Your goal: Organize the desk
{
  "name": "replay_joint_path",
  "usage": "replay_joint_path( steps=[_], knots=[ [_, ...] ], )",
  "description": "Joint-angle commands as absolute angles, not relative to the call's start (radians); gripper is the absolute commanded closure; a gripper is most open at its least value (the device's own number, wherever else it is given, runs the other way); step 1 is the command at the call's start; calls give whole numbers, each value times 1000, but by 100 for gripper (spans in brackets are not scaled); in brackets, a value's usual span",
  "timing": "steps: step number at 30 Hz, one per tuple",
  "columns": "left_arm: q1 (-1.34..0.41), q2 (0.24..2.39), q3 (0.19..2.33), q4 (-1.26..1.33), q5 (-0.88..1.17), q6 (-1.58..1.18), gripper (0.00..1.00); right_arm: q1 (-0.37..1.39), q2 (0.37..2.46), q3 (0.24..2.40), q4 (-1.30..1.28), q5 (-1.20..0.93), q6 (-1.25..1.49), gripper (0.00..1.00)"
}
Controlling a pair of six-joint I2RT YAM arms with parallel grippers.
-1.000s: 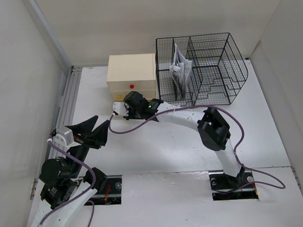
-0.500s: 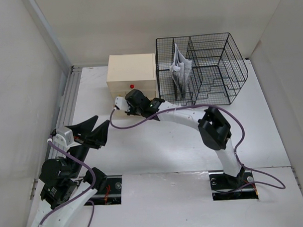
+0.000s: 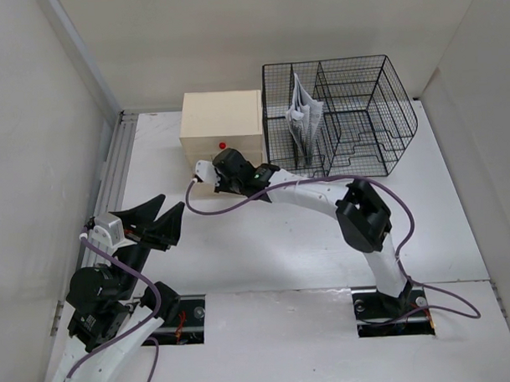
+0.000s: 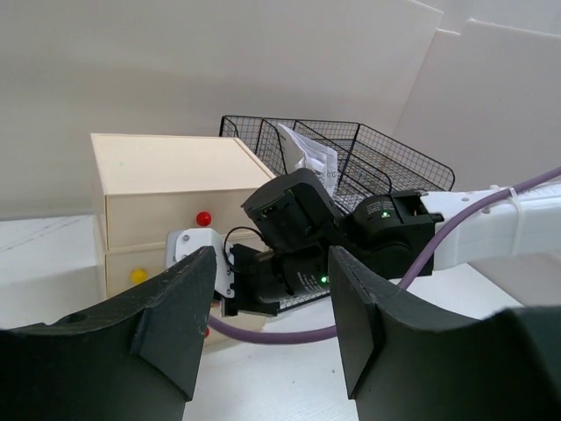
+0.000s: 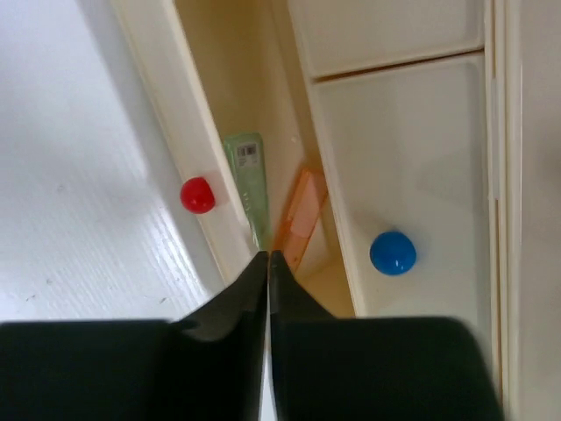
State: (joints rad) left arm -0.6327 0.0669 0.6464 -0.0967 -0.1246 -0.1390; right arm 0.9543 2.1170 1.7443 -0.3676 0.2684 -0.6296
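The desk is a white tabletop with a cream drawer box at its back. My right gripper is shut, its two black fingers pressed together with nothing visible between them. Its tips sit at the front wall of a pulled-out drawer with a red knob. A green item and an orange item lie inside that drawer. From above, the right gripper is against the box front. My left gripper hovers open and empty near the desk's left side, facing the box.
A black wire rack holding papers stands right of the box. A metal rail runs along the left edge. A blue knob and a yellow knob mark other drawers. A purple cable hangs from the right arm.
The right gripper has moved slightly toward the drawer box and its jaws have closed. The left arm has not moved.
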Motion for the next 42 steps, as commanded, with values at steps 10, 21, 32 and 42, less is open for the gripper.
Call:
replay_joint_path(
  steps=[10,21,32,42],
  knots=[
    [-629,60,646,-61,-126,-140,49,881,2075,1824,-576,-326,-689,100],
    [-629,69,646,-61,-126,-140,49,881,2164,1827,-430,129,-497,100],
    [-629,69,646,-61,-126,-140,49,900,2178,1724,-112,630,-410,100],
    [-629,69,646,-61,-126,-140,49,910,2154,1747,-217,350,-497,100]
  ],
)
